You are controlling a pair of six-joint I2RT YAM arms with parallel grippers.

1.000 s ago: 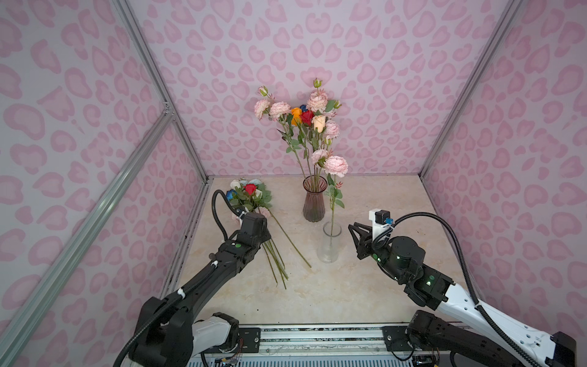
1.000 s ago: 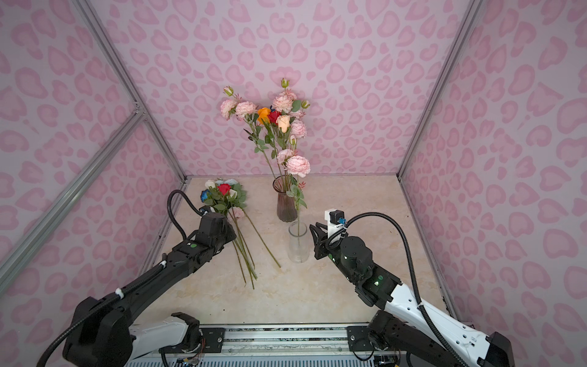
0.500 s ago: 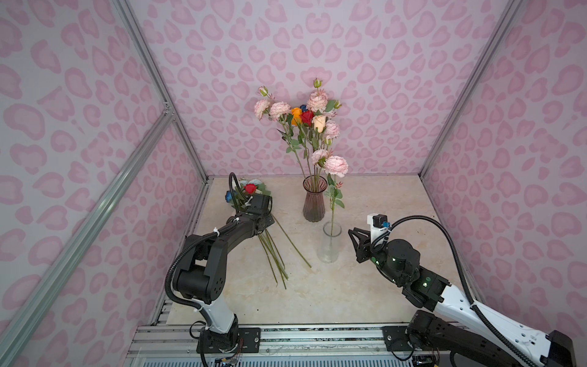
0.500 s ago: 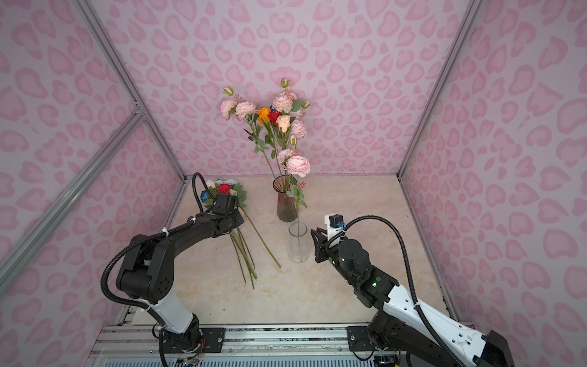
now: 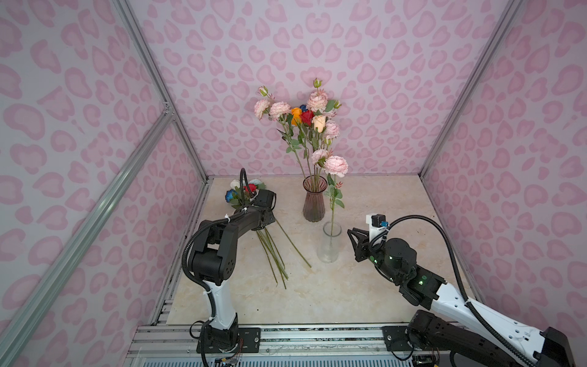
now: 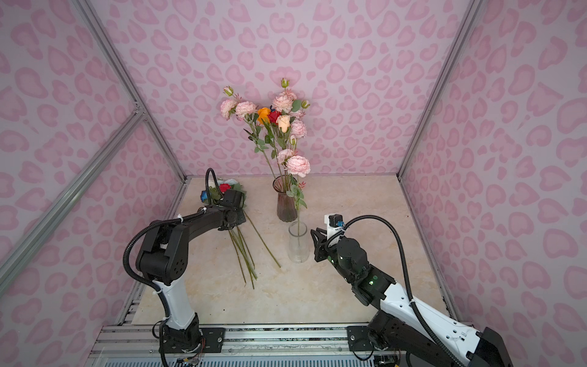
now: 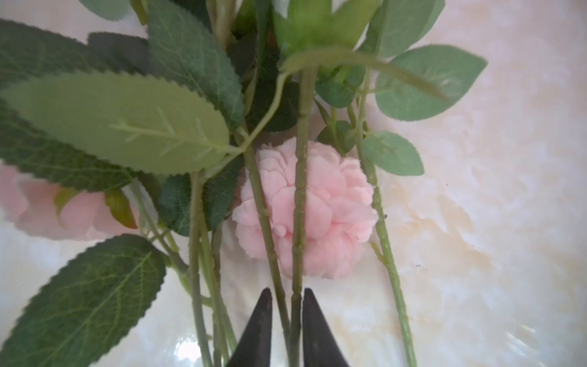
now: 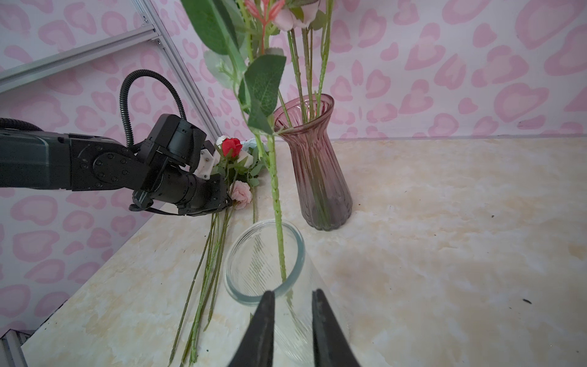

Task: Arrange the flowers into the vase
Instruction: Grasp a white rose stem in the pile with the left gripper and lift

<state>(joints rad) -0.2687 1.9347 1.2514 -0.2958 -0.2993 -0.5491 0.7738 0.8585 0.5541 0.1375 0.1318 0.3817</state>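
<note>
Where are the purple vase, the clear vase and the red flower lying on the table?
Purple vase [image 5: 313, 203]: in a top view, on its ribbed body.
Clear vase [image 5: 329, 248]: in a top view, on its glass wall.
Red flower [image 8: 232, 147]: right wrist view, on its petals.

Both top views: one stereo head, high over the front edge of the tabletop, pitched down toward the back wall. The ribbed purple vase sits mid-frame, far off. Coverage is near-identical: whole tabletop, both arms.

Left wrist: looks along the left end effector, very close, steeply down on the loose flowers lying left of that vase in both top views.

Right wrist: well above the tabletop, in front of that vase, looks over the right end effector, past the clear vase, to the purple one and the left arm. It shares the loose flowers with the left wrist view.
</note>
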